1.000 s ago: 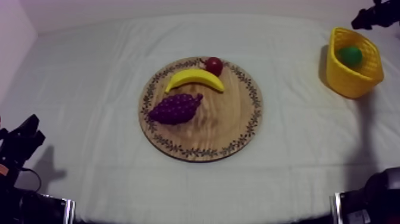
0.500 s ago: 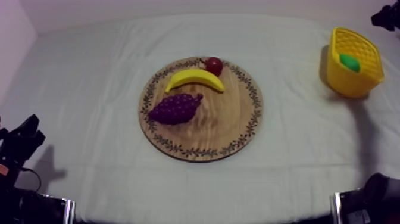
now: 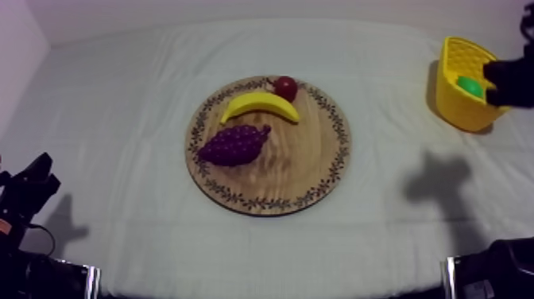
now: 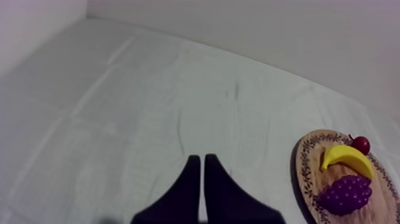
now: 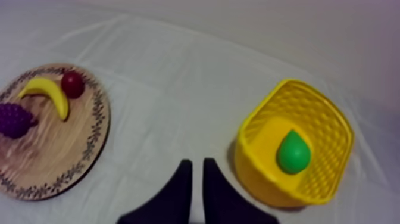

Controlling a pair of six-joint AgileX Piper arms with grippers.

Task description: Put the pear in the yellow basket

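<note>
Pear (image 5: 293, 152) lay inside the yellow basket (image 5: 324, 128); it looked like a light, hard, smooth toy that could slip, so its fat middle seemed the best place to hold. My right gripper (image 5: 197, 164) hung beside the basket and my left gripper (image 4: 199, 159) far off, both pinched narrow with nothing in them. The banana (image 5: 47, 90), grapes (image 5: 13, 118) and small red fruit (image 5: 72, 84) sat on the wooden board (image 5: 59, 149), well apart, so only the basket's walls seemed in the way.
</note>
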